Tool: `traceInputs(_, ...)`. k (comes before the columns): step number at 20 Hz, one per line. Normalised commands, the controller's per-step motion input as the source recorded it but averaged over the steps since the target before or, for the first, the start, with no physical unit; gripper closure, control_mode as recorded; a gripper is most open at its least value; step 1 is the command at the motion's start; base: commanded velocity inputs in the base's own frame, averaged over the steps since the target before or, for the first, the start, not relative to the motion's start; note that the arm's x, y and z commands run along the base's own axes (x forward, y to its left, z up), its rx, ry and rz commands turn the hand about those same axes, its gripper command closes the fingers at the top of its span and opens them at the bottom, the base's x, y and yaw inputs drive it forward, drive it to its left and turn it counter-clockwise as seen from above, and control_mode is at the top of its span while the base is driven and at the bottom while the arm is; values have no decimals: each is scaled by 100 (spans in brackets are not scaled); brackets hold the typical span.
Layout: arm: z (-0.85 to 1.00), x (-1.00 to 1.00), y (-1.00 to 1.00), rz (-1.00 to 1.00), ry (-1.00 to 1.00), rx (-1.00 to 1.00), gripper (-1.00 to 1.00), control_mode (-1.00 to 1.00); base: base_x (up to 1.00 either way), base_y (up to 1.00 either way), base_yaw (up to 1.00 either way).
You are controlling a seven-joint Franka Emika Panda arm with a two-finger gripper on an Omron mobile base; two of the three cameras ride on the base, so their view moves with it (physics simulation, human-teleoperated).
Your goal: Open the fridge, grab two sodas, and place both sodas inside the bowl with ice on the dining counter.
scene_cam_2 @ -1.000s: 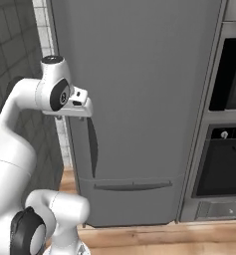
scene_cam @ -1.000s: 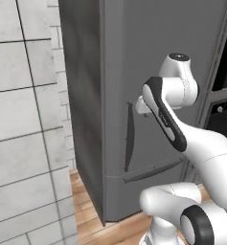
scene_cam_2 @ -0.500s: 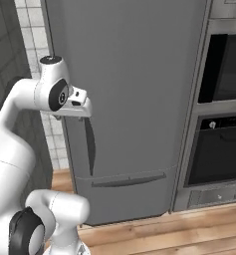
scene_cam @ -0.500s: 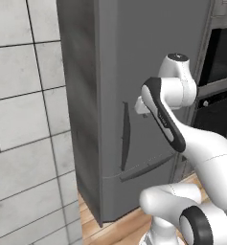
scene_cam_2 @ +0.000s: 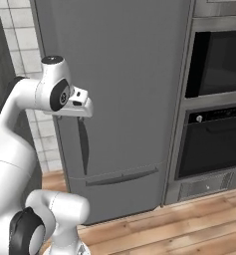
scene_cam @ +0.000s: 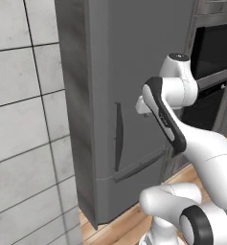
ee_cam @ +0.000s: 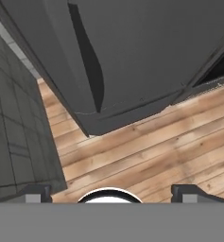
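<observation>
Jaws are standing wide and empty before the shut fridge, whose stiff, heavy door is probably best pulled by its handle.

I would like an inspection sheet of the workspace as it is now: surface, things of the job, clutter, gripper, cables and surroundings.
Surface: wooden plank floor; no counter seen.
Job's things: tall matte grey fridge, door closed; its dark curved door handle is untouched. Sodas and bowl: nothing seen.
Clutter: nothing seen.
Gripper: gripper open, holds nothing, looks down past the handle to the floor, apart from the fridge.
Cables: nothing seen.
Surroundings: pale tiled wall to the left of the fridge; dark built-in ovens to its right, stacked one above the other.
</observation>
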Motion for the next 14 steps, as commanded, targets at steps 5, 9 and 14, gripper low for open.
traceInputs(5, -12, 6, 5, -2, 0, -2, -100, -100, 12, 27, -10)
traceInputs(9, -90, 1, 0, 6, 0, -4, -100, -100, 0, 0, 0)
traceInputs(14, -99, -6, -3, 23, -18, 2, -100, -100, 0, 0, 0)
